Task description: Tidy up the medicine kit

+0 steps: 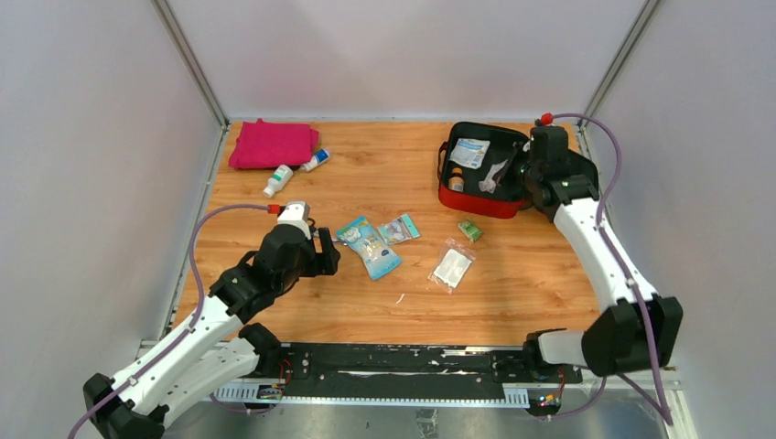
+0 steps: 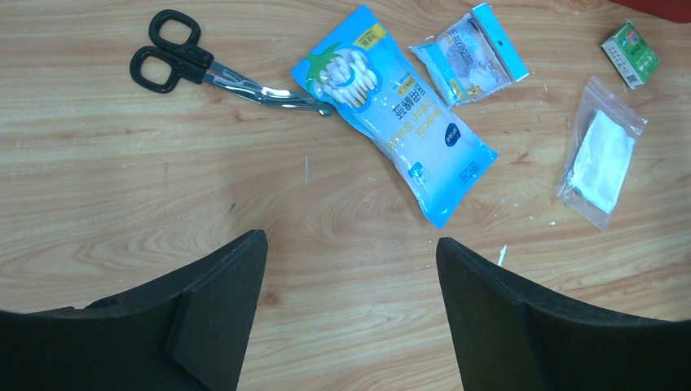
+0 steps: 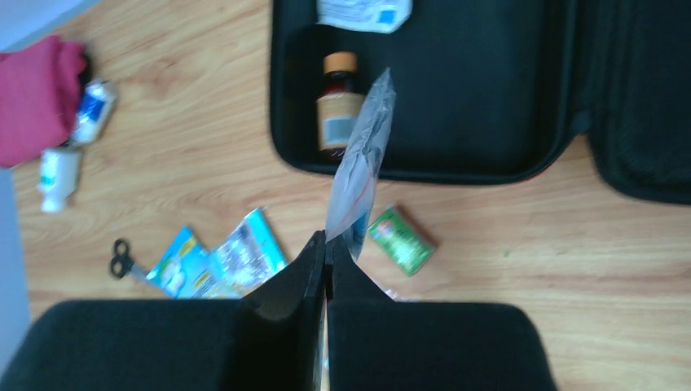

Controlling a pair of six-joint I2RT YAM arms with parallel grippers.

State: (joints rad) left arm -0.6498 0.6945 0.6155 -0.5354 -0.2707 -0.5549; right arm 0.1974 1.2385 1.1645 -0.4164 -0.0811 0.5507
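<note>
Closest to the lens, the left gripper (image 2: 350, 248) hovers over the wooden table (image 2: 122, 187) with its black fingers spread wide and nothing between them. Just beyond lie black-handled scissors (image 2: 204, 69), their blade tips meeting a blue cotton swab pack (image 2: 399, 122), then a small blue-topped packet (image 2: 473, 57), a green box (image 2: 630, 53) and a clear zip bag of white gauze (image 2: 603, 155). The right gripper (image 3: 327, 244) is pinched tight on a clear plastic pouch (image 3: 363, 155), whose free end reaches over the medicine kit (image 1: 480, 203). That red case lies open at the table's far right, black lining up, holding 1 brown bottle (image 3: 338, 106) and a white-blue sachet (image 1: 469, 152). A folded pink cloth (image 1: 272, 144) and 2 white bottles (image 1: 278, 180) sit at the far left.
</note>
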